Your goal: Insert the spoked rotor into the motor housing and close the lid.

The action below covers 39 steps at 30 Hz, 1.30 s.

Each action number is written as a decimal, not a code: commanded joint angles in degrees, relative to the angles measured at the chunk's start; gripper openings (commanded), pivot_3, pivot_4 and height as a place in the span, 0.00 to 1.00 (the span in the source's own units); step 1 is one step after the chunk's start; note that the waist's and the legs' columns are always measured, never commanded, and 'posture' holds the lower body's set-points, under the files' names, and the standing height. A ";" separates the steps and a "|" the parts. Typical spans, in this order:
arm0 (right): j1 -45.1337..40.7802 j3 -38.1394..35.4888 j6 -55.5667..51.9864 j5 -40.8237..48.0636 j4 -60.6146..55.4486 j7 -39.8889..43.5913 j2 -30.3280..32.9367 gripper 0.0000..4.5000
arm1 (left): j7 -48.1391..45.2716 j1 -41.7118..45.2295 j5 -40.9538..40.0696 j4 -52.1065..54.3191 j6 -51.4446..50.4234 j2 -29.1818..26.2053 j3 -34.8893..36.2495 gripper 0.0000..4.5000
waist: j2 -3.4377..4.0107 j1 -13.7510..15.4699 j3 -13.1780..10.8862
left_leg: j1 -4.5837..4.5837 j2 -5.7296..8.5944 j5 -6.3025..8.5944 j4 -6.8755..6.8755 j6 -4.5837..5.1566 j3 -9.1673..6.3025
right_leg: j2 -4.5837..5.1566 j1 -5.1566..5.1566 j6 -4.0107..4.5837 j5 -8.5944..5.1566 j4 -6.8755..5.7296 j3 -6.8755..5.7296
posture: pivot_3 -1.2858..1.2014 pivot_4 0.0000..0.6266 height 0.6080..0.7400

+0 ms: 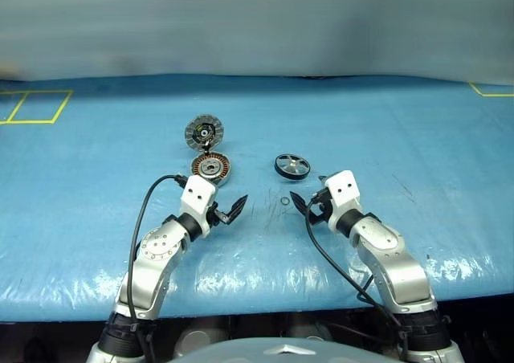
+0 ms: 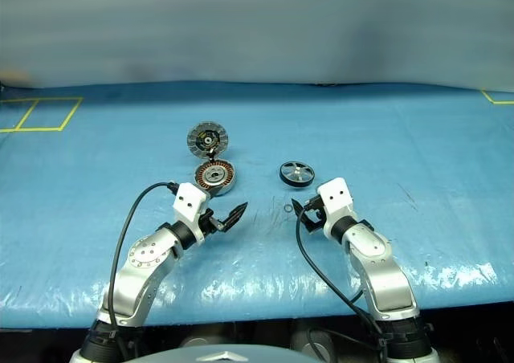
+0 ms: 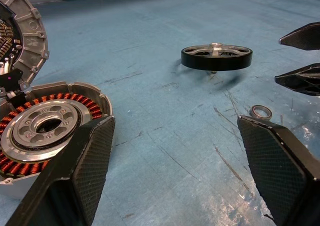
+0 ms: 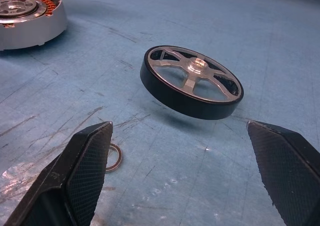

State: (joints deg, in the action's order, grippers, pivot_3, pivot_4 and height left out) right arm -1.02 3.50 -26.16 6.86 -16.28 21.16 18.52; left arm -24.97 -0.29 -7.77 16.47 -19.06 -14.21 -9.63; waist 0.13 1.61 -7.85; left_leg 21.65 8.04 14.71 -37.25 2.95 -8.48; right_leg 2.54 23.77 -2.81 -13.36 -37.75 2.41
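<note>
Head stereo pair looks down over your blue table (image 1: pixel 401 122) from well back. Wrist cameras sit low, close to the surface — both share the spoked rotor (image 4: pixel 192 83) and small ring (image 3: pixel 261 111).

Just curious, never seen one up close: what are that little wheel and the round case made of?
Wheel: likely bright machined metal spokes and hub, matte black rim, perhaps rubber or coated. Case: silvery metal shell, with shiny copper-coloured wire coils ringing its hub.
</note>
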 commanded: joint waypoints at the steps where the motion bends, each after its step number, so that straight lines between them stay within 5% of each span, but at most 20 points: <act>1: -0.85 -0.32 1.40 -0.14 -1.22 0.00 0.05 1.00 | 0.10 -0.01 -0.14 1.29 1.08 -0.13 0.33 0.92 | 0.00 0.00 0.00 | 0.00 0.00 0.00 0.00 0.00 0.00 | 0.00 0.00 0.00 0.00 0.00 0.00 | 0.52 0.24 1.00; 39: -1.02 -0.11 1.46 -0.74 -1.06 0.34 -0.10 1.00 | -0.27 0.26 0.12 1.24 0.65 -0.82 -0.08 0.92 | 0.00 0.00 0.00 | 0.00 0.00 0.00 0.00 0.00 0.00 | 0.00 0.00 0.00 0.00 0.00 0.00 | 0.52 0.24 1.00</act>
State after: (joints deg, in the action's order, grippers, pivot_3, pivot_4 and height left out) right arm -1.51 3.65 -26.13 5.89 -16.06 21.33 18.52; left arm -25.08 -0.66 -7.69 16.47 -19.13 -14.82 -9.62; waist 0.13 1.61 -7.85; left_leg 21.65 8.04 14.71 -37.25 2.95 -8.48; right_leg 2.54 23.77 -2.81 -13.36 -37.75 2.41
